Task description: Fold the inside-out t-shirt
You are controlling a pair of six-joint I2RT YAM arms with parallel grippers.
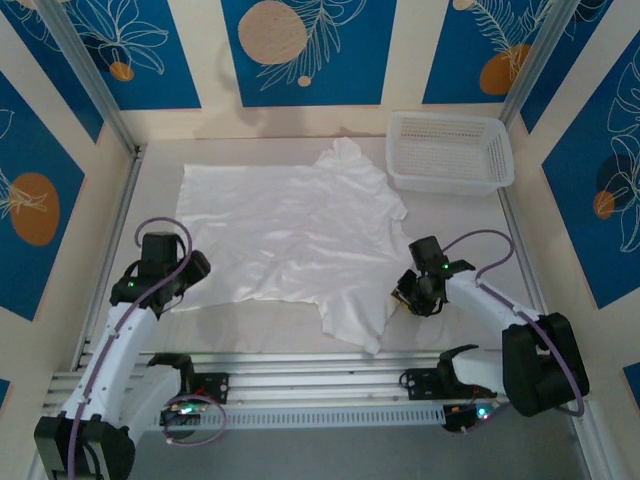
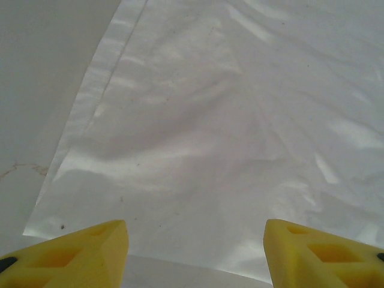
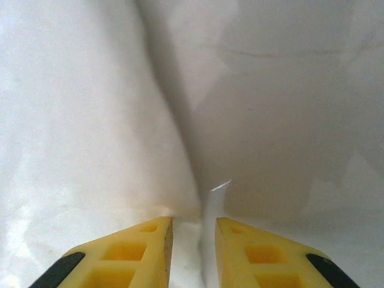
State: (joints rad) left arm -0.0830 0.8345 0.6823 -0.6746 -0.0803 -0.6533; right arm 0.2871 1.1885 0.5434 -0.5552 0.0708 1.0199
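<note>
While the t-shirt [image 1: 290,230] lies flat, your right pincer [image 3: 193,223] is about to pinch its edge, likely to start a fold. Your left pincer [image 2: 195,225] hangs open over a corner.

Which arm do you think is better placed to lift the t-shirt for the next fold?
Right, probably. The right gripper sits at the right edge of the t-shirt, jaws close together around a raised ridge of cloth. The left gripper hovers over the near-left corner with jaws wide apart.
</note>
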